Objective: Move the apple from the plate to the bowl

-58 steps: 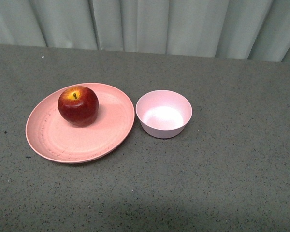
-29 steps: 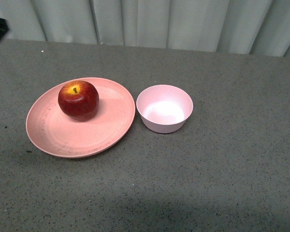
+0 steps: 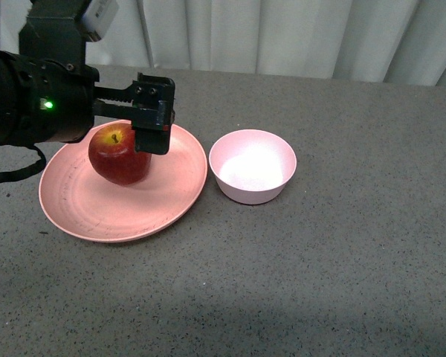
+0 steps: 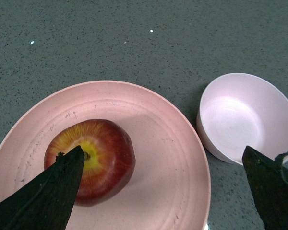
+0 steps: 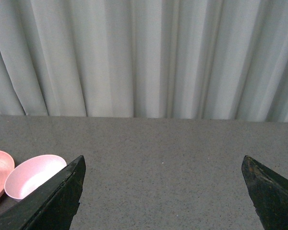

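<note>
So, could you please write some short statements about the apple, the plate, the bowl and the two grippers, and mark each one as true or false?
1. The apple lies in the bowl. False: it sits on the plate.
2. The bowl is empty. True.
3. The left gripper is shut on the apple. False: it is open, with its fingers wide apart by the apple, not gripping it.
4. The right gripper is open. True.
5. In the front view the bowl stands to the left of the plate. False: it stands to the right of it.
</note>
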Action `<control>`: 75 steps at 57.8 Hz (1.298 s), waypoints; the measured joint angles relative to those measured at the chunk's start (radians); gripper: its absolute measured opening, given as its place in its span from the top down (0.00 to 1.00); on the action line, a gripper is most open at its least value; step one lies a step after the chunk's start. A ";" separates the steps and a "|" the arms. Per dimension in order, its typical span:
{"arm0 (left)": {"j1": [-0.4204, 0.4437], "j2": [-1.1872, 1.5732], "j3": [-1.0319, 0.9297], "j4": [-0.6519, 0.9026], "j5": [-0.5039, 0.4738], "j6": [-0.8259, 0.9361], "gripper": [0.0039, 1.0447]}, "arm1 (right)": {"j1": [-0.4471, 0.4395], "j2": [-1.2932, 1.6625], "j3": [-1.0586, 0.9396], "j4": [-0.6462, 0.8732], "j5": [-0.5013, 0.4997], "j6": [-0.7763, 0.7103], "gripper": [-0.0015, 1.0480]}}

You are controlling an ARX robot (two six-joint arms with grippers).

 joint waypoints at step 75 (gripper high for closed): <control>0.060 0.304 0.188 -0.060 -0.123 -0.018 0.20 | 0.000 0.000 0.000 0.000 0.000 0.000 0.09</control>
